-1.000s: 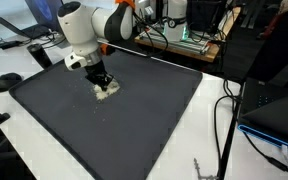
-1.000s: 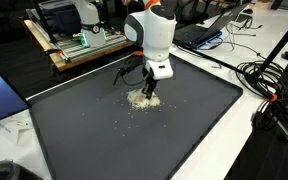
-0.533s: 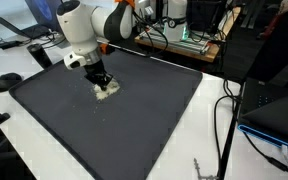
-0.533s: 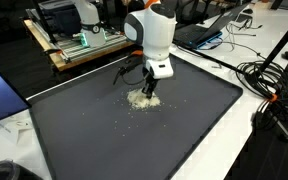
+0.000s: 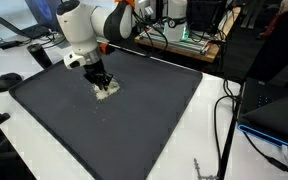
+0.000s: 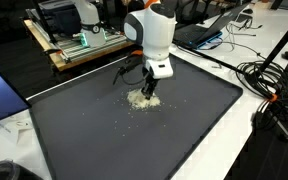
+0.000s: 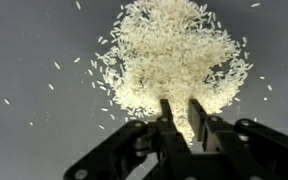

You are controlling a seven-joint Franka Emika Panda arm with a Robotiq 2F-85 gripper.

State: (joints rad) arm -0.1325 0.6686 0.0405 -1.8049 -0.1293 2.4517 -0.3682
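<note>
- The hand (image 7: 181, 108) hangs low over a pile of rice (image 7: 169, 55). In the wrist view its two black fingers (image 7: 166, 112) point into the near edge of the pile.
- The fingers stand slightly apart, with a narrow gap between them and white grains showing through it. So the hand is open by a small margin. Whether any grains are caught against the pads cannot be told.
- In both exterior views the hand (image 5: 103, 82) (image 6: 150, 90) points straight down from the white arm, its tips at the rice or just above it. Actual contact is too small to make out.
- The pile of rice (image 5: 108, 91) (image 6: 139, 99) lies on a dark mat (image 5: 134, 120) (image 6: 184, 130), in the part of the mat nearest the robot's base and well away from the other edges.
- Loose grains (image 7: 59, 65) are scattered about the pile. A few more dot the mat a little way off in an exterior view (image 6: 124, 125).
- The mat covers most of a white bench (image 5: 199, 130) (image 6: 234, 140).
- A bundle of black cables (image 6: 264, 75) lies on the bench beside the mat.
- A laptop (image 6: 209, 30) sits beyond the mat's far edge.
- A wooden board (image 6: 79, 50) carrying electronics stands behind the arm.
</note>
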